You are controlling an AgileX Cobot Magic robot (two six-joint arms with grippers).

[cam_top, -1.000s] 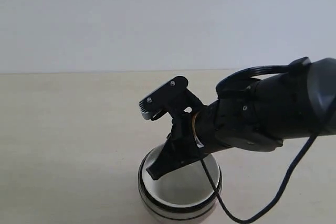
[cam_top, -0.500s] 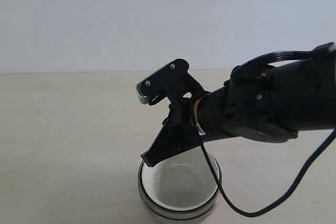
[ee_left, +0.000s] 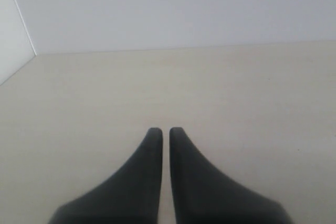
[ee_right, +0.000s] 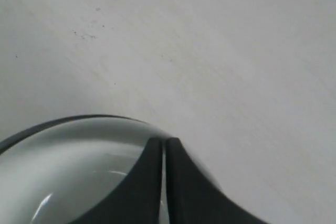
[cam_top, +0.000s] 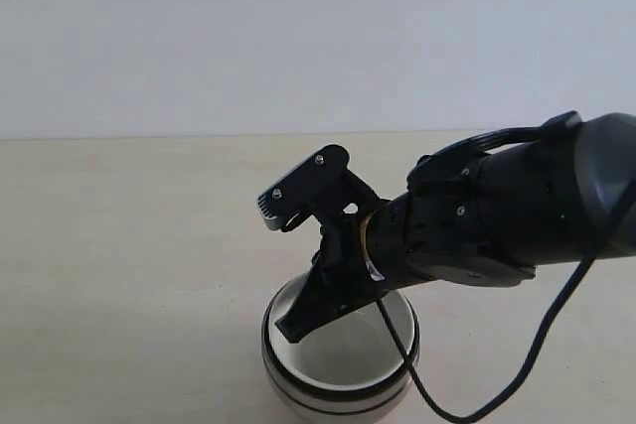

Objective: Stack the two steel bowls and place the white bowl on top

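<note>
Occlusion is heaviest in the exterior view, where the right claw partly covers the stack with the steel bowls (cam_top: 276, 374) at the near edge of the tabletop (cam_top: 119, 245). The white bowl (cam_top: 348, 359) is seated on top, nested inside them. Only one shiny outer wall with a dark band shows beneath its rim, so the two steel shells cannot be told apart. The right claw (cam_top: 288, 327) points down over the left part of the white bowl's opening and covers part of the rim. Contact with the bowl cannot be confirmed. A black cable (cam_top: 477, 406) loops below the arm.

The right wrist view supplies what the exterior view hides. There the right claw (ee_right: 164, 142) is clenched, tips together, grasping nothing, just over the rim of the white bowl (ee_right: 73, 171).

The left claw (ee_left: 165, 132) appears only in the left wrist view. It is clenched and empty, with a hairline slit between its tips, over the tabletop (ee_left: 236, 103), with a pale wall (ee_left: 173, 9) behind.
</note>
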